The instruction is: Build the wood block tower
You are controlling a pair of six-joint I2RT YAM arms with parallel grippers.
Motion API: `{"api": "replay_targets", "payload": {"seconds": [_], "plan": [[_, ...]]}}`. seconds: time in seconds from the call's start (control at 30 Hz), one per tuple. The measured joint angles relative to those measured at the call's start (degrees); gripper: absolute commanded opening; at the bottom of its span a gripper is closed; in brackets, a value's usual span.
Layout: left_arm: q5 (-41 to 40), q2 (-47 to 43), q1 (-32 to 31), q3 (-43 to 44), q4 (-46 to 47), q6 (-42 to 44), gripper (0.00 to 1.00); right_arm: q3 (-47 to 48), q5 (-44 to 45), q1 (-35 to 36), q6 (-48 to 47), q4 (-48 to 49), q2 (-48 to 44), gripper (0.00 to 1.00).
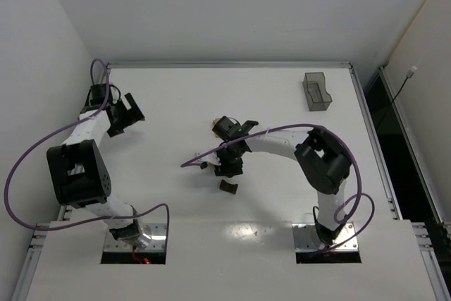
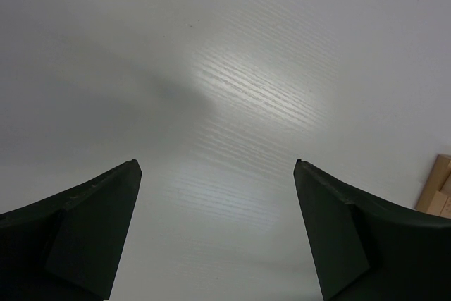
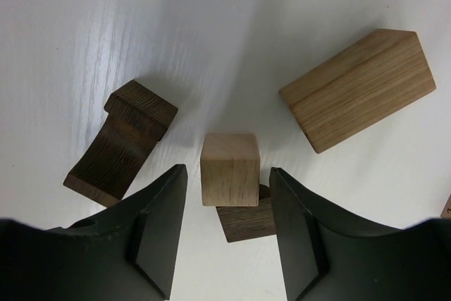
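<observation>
No tower yet, at centre of table [image 1: 176,89]: light cube [image 3: 229,153] beside dark block [image 3: 248,223]. R gripper [image 3: 227,170] straddles cube, jaws apart, not touching. L gripper [image 2: 217,163] empty, jaws wide. Likely stacking step; next needs centred, gentle squeeze.

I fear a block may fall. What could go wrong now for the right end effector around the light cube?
The light cube seems to sit right beside a dark block; if the right end effector closes unevenly, it may tip. The dark arch lies close beside one finger and could be pushed.
</observation>
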Motion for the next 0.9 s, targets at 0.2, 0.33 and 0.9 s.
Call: {"api": "replay_targets", "payload": {"seconds": [0.2, 0.33, 0.9], "plan": [[0.00, 0.00, 0.00, 0.00, 0.26, 0.00, 0.88, 0.55, 1.20, 0.50, 0.24, 0.07, 0.94, 0.32], [0.00, 0.00, 0.00, 0.00, 0.28, 0.00, 0.88, 1.46, 1.64, 0.61, 1.05, 0.00, 1.53, 0.02], [-7.85, -4.15, 0.00, -1.33, 0.20, -5.09, 0.94, 20.06, 15.30, -4.61, 46.95, -7.89, 2.21, 0.00]]}}
